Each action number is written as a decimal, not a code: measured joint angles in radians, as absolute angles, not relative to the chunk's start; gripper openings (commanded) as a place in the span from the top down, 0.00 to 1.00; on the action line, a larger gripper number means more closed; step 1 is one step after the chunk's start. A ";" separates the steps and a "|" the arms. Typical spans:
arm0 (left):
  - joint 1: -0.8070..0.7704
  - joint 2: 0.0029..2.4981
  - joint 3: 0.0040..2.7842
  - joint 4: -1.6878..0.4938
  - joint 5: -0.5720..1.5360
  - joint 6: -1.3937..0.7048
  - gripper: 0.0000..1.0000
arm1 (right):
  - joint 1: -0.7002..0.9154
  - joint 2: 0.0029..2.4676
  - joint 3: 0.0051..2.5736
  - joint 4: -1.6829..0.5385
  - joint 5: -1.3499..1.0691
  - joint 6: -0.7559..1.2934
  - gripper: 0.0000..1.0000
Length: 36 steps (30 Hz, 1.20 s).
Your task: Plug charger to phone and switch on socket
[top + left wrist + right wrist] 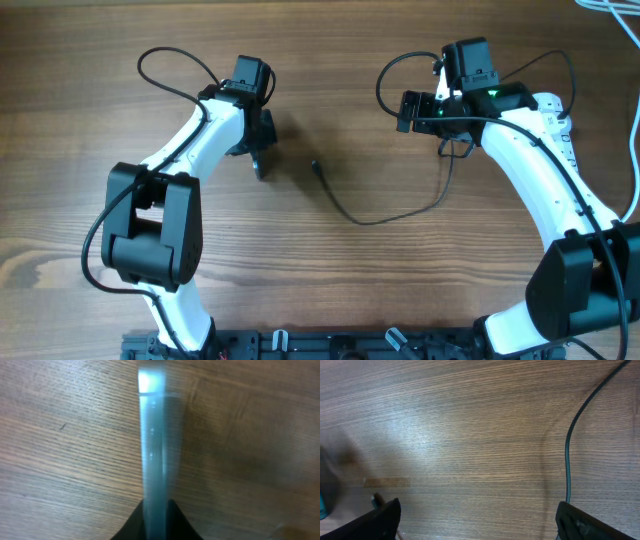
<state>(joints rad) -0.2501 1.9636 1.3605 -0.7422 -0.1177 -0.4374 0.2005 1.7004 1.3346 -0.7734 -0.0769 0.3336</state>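
One brown wood-grain table top. Two white robot arms with black joints, the left arm and the right arm. Two black two-finger grippers, one to each arm: the left gripper and the right gripper. One long thin black charger cable, ending in one small dark connector tip. One flat, pale blue-grey phone, seen edge-on. Thin white cords at the far corner, seemingly two, cut off by the frame edge.
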 measured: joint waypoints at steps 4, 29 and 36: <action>-0.250 1.964 1.361 -0.736 -0.113 -0.483 0.96 | 0.200 1.700 1.335 -0.773 -0.077 0.334 0.00; -0.066 1.816 1.349 -0.859 1.008 -0.502 0.96 | 0.200 1.700 1.335 -0.755 -0.223 0.396 0.02; -0.052 1.816 1.349 -0.877 1.019 -0.501 0.96 | 0.318 1.701 1.291 -0.763 -0.291 0.273 0.13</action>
<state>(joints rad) -0.0521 1.8156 1.3487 -0.8768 1.0191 -0.5014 0.3176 1.7008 1.2911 -0.7628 -0.2909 0.2729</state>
